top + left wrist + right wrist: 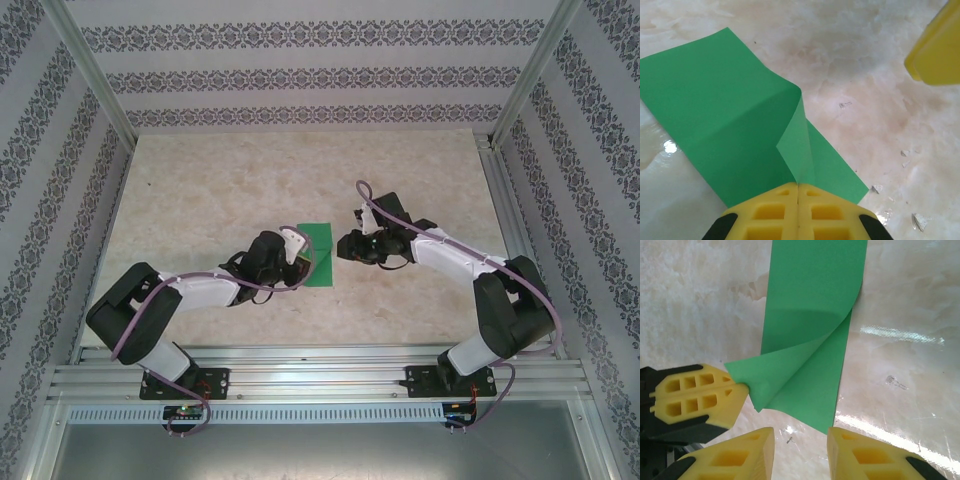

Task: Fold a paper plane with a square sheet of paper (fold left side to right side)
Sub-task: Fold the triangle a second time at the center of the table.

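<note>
Operator: Surface (220, 180) first: pale, marbled, both arms reaching in from the near edge. What lies on it?

Observer: One square sheet of paper (322, 240), bright green, at the middle of the surface between the two hands. Most of it lies flat. One flap is raised and curls over the rest.

Operator: Who has hold of it?

Observer: The left hand (798, 192). Its jaws are pressed fully together on a corner at the sheet's left side, and the flap rises from that pinch in a soft bend, with no sharp crease there yet. The right hand (801, 447) holds nothing. Its jaws stand partly apart, just beside the sheet on its right, and no pad touches the paper.

Operator: So which step is this?

Observer: By my reading, the left-to-right fold is made, and a corner of the top layer is being folded back to the left but not laid down. The plane is a long way off.

Operator: And what does the next move call for?

Observer: I'd say the pinched corner must be laid down at the left edge. Paper this thin could skate on so glossy a surface, so the free hand probably ought to pin the flat part and then press the bend into a crease. Letting go too soon would likely let the flap spring back.
</note>
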`<state>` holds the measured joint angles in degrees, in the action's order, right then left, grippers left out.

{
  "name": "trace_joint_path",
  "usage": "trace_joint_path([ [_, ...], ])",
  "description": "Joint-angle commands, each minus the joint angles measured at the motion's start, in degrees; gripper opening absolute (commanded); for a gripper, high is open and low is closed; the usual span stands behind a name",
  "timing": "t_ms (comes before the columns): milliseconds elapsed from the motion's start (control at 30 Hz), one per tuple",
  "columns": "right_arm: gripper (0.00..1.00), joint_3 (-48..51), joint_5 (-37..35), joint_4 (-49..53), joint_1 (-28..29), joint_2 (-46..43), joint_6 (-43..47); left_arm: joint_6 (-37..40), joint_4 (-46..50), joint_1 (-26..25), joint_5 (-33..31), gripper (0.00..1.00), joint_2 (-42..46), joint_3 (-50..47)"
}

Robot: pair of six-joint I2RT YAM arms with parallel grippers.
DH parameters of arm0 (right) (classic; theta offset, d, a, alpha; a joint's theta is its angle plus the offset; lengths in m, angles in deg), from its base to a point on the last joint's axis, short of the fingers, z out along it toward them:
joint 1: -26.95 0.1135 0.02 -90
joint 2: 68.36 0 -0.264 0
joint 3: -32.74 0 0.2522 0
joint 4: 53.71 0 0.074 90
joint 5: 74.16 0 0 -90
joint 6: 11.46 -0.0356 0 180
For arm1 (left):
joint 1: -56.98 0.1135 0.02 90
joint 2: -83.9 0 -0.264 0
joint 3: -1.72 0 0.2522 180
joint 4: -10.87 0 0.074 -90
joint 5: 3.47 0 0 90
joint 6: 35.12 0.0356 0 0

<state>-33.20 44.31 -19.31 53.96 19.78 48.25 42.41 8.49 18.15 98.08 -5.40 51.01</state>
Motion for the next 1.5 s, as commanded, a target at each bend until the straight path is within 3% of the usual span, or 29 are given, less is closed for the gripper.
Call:
trace_joint_path([
  [0,0.33,1.4,2.8,-9.0,0.9,0.7,-0.6,-2.0,0.3,1.6,3.4,0.0,-1.6,1.3],
  [300,0.31,-0.5,2.1,-12.5,5.3,6.8,-2.6,-3.0,0.2,2.4,3.3,0.0,-1.5,0.3],
  [733,0.26,-1.0,2.3,-17.3,6.4,10.4,-6.3,-5.9,-1.1,4.8,5.3,0.0,-2.7,-1.8],
  [1467,0.24,-4.4,1.4,-14.3,8.2,13.9,-6.2,-3.4,2.3,6.0,4.1,0.0,-4.7,1.6],
])
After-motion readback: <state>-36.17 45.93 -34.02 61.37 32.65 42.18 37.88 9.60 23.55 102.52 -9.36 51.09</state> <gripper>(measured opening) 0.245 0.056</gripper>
